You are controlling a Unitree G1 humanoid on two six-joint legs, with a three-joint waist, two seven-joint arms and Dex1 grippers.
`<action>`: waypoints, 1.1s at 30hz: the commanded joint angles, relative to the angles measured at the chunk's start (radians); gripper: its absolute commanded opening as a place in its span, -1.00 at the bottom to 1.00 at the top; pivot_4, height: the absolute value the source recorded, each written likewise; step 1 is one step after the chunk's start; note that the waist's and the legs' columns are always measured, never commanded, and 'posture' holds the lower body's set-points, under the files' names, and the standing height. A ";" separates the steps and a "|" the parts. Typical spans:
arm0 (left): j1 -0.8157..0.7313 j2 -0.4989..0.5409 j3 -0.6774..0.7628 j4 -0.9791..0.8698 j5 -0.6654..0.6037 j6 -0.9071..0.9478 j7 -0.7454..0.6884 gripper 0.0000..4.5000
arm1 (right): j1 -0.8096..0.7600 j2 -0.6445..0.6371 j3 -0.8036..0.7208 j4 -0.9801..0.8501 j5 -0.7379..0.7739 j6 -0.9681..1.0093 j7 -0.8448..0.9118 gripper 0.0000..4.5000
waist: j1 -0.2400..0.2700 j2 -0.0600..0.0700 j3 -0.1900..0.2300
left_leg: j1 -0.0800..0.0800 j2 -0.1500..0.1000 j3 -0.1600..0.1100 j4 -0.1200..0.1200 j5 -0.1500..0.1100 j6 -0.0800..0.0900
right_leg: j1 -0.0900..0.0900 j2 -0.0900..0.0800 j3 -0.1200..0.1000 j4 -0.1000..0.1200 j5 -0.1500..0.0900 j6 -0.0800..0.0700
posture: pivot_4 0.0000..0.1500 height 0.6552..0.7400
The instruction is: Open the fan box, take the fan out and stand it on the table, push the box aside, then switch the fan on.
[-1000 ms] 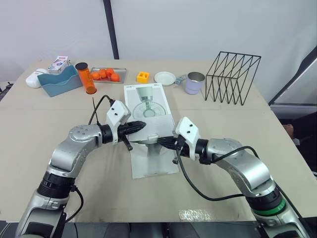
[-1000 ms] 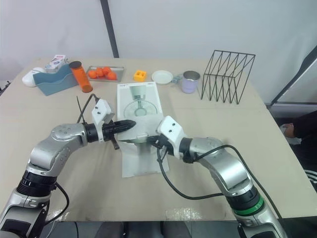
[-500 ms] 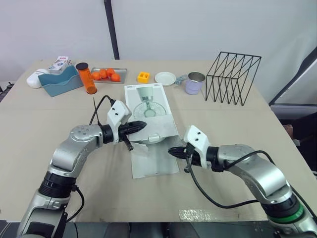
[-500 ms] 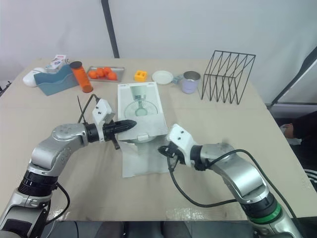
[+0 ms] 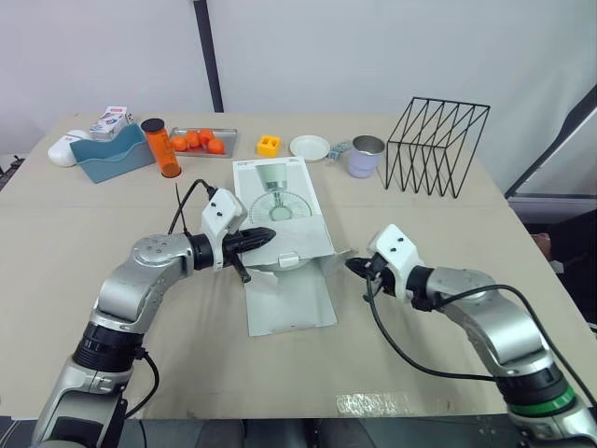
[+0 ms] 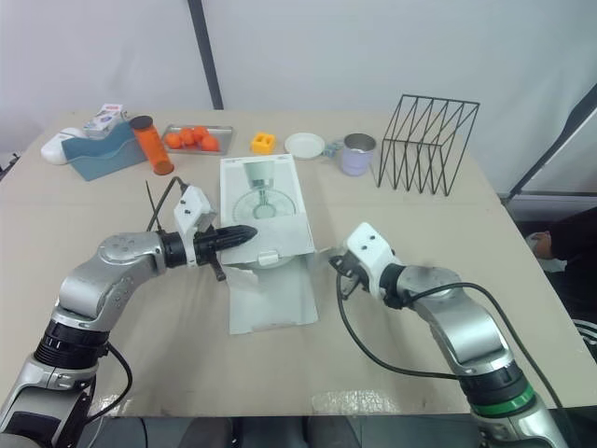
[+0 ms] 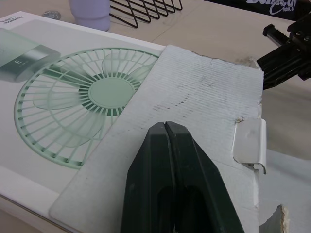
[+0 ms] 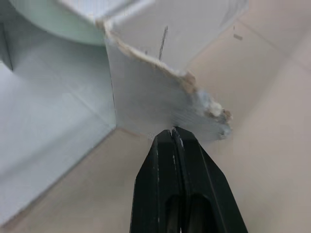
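Note:
The white fan box (image 5: 278, 191), printed with a green fan, lies flat mid-table with its near end open. A long flap (image 5: 291, 301) lies on the table toward me. Another flap (image 7: 194, 97), corrugated side up, is folded back over the box top, and my left gripper (image 5: 270, 234) is shut with its tips pressing on it. A pale green rim of the fan (image 8: 48, 14) shows inside the mouth. My right gripper (image 5: 351, 266) is shut, its tips at the edge of the torn side flap (image 8: 155, 92), which sticks out to the right.
Along the far edge stand a black wire rack (image 5: 438, 145), a lilac cup (image 5: 367, 156), a white dish (image 5: 310, 147), a yellow block (image 5: 270, 145), a tray (image 5: 229, 133) of oranges, an orange bottle (image 5: 162, 147) and a blue bin (image 5: 112, 154).
My right gripper has drawn out of the box's mouth and moved right, and the side flap has swung out with it. The left gripper has stayed on the box.

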 commanded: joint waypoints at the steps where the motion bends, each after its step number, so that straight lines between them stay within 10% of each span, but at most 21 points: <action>1: 0.013 0.005 -0.017 0.008 0.017 0.026 0.000 -1.00 | -0.045 0.043 -0.009 0.004 -0.005 -0.043 -0.008 -0.99 | 0.000 0.000 0.000 | 0.000 0.000 0.000 0.000 0.000 0.000 | 0.000 0.000 0.000 0.000 0.000 0.000 | 1.00 1.00; 33: 0.033 0.003 -0.029 -0.021 0.023 0.035 0.003 -1.00 | -0.100 0.108 -0.098 0.138 -0.021 -0.138 0.009 -0.99 | -0.001 0.001 0.000 | 0.000 0.000 0.000 0.000 0.000 0.000 | 0.000 0.000 0.000 0.000 0.001 -0.002 | 1.00 1.00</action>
